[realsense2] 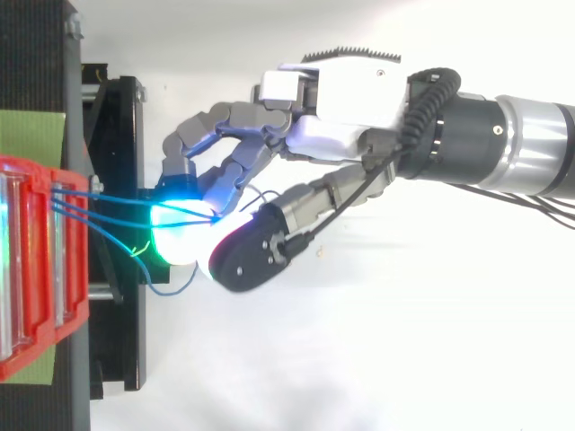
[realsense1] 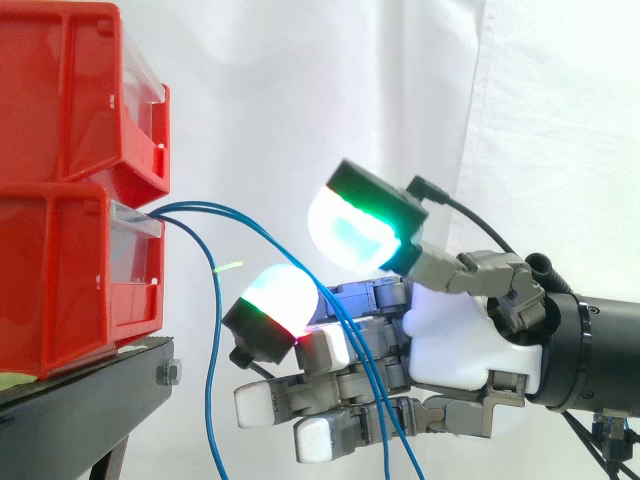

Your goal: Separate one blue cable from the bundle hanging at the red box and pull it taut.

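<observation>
Three blue cables (realsense2: 101,199) leave the lower of two stacked red bins (realsense1: 60,290) on one black stand (realsense1: 90,400). Two arc over to the hand (realsense1: 450,340) and pass through the gap between its thumb and loosely bent fingers (realsense1: 280,300), unpinched. One hangs near the stand.

Side cam level, close; top cam overhead; both share bins (realsense1: 60,300).

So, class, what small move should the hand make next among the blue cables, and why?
Probably the hand should close its thumb pad toward the finger pad: they stand apart, and slack blue cables from the lower red bin run through the gap.
</observation>
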{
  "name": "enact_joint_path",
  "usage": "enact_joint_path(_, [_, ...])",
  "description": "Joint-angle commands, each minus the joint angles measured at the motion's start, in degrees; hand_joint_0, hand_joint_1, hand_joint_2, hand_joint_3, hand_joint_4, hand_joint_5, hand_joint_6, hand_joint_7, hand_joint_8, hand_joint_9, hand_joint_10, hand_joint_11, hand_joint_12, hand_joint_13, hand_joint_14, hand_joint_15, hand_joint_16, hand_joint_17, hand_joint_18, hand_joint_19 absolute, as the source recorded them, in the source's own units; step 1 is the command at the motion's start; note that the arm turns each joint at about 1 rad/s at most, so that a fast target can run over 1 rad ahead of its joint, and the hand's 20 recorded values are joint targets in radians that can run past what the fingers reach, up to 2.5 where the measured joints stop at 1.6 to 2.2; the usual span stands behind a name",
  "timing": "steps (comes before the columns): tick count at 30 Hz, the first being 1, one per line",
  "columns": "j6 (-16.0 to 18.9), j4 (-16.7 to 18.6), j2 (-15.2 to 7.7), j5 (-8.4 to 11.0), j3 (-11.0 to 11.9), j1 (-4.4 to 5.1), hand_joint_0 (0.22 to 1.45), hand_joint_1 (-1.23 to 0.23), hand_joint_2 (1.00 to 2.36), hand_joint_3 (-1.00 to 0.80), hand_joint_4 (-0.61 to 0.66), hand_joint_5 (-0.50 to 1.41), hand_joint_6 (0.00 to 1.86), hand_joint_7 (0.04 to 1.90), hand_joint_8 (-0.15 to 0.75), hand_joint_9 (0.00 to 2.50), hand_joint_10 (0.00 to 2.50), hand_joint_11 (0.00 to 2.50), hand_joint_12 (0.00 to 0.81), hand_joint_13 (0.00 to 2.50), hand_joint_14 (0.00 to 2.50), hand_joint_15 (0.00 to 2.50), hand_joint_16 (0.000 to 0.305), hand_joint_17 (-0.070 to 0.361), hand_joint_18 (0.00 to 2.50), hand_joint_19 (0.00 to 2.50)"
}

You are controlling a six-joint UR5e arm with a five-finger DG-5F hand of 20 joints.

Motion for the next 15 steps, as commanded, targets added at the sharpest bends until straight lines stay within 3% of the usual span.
enact_joint_path(1, [-0.09,-0.02,0.03,0.00,0.07,0.05,0.54,-0.51,1.00,-0.50,0.25,-0.18,0.91,1.21,0.441,1.02,0.02,0.84,0.347,0.81,0.01,0.38,0.044,0.098,0.94,0.39])
enact_joint_path(4, [-0.44,-0.11,-0.06,0.00,-0.02,0.05,0.62,-0.40,1.00,-0.50,0.23,-0.17,0.90,1.26,0.431,1.06,0.02,0.84,0.335,0.81,0.01,0.38,0.042,0.095,0.94,0.42])
enact_joint_path(6, [-0.62,-0.11,0.03,0.00,-0.02,0.14,0.63,-0.45,1.01,-0.39,0.22,-0.16,0.89,1.30,0.429,1.07,0.02,0.85,0.336,0.82,0.01,0.40,0.042,0.094,0.94,0.44])
enact_joint_path(8, [-1.32,-0.02,0.03,0.00,0.07,0.14,0.61,-0.57,1.02,-0.18,0.25,-0.16,0.90,1.35,0.449,1.08,0.02,0.86,0.345,0.82,0.02,0.40,0.043,0.098,0.96,0.44])
enact_joint_path(10, [-1.58,0.16,0.03,0.08,0.07,0.14,0.61,-0.64,1.02,-0.10,0.26,-0.16,0.90,1.36,0.462,1.08,0.02,0.88,0.353,0.83,0.01,0.40,0.045,0.100,0.97,0.43])
enact_joint_path(15, [-1.85,0.16,-0.06,0.17,0.07,0.23,0.64,-0.74,1.03,-0.03,0.14,-0.17,0.92,1.36,0.441,1.04,0.02,0.94,0.365,0.82,0.02,0.43,0.046,0.103,0.96,0.44])
